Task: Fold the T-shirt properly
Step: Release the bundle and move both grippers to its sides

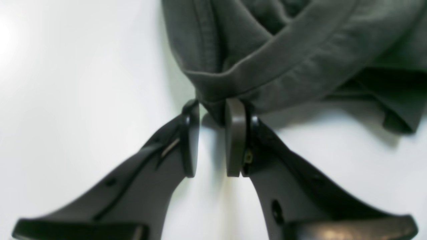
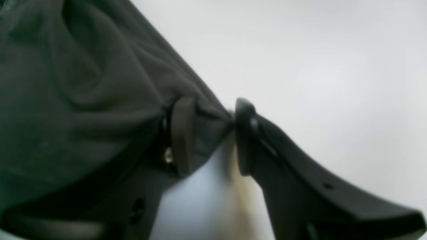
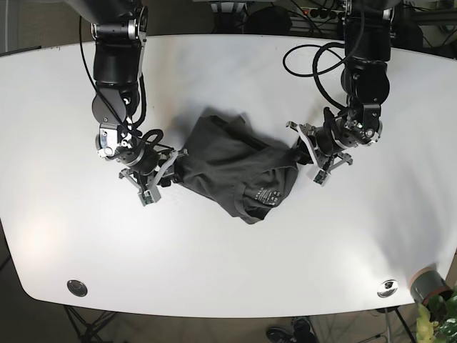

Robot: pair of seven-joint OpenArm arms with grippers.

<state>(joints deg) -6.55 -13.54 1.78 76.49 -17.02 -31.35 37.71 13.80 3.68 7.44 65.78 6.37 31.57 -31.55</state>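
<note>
Right pincer (image 3: 168, 168) at left of the base view is pinching the T-shirt's (image 3: 235, 171) edge. Shirt is lying crumpled mid-frame on the white counter (image 3: 228, 271). Left pincer (image 3: 303, 150) at right is gripping its opposite corner.

The only print in view is a small pale block on the dark T-shirt (image 3: 235, 168), seen in the base view near the garment's lower corner, on the part that points toward the table's (image 3: 228, 264) near edge. It looks like a few short lines of light marks, probably a printed neck label, but the letters are too small and blurred to read. Both wrist views show only plain dark fabric with no lettering. Nothing else in the pictures carries a legible word, number, brand or sign.
</note>
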